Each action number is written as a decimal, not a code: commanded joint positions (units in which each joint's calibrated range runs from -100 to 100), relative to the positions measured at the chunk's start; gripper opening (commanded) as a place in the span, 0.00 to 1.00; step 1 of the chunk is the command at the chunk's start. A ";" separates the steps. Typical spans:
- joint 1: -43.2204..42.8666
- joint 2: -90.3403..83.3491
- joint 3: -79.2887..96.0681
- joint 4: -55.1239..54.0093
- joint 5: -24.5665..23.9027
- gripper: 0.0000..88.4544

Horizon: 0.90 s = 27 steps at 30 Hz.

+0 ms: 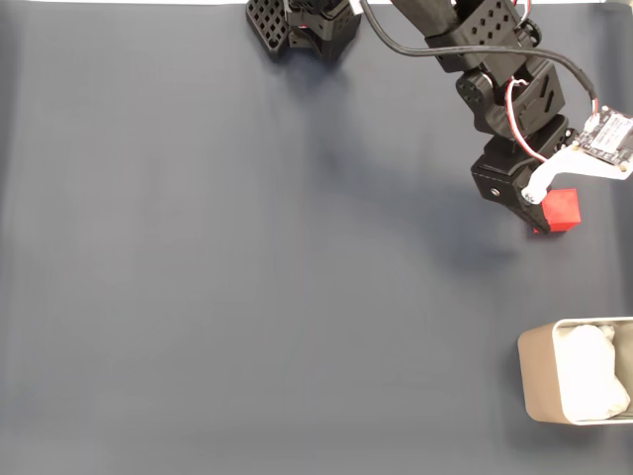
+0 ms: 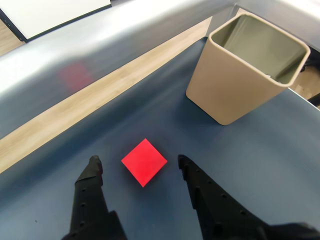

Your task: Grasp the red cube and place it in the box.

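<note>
The small red cube rests on the dark blue-grey mat, near the right side of the fixed view. My black gripper hangs low over it. In the wrist view the gripper is open, and the cube lies flat between the two fingertips, touching neither. The beige box stands at the lower right edge of the fixed view, with white padding inside. In the wrist view the box stands beyond the cube at the upper right, apart from it.
The arm's base and a black perforated part sit at the top of the fixed view, with cables looping along the arm. The mat spreads wide to the left. A wooden strip borders the mat beyond the cube.
</note>
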 commanded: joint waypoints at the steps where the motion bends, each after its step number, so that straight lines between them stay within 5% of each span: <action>1: -0.61 0.40 -3.11 -1.73 -0.20 0.40; 27: -2.75 5.60 -3.11 -5.75 -0.78 0.40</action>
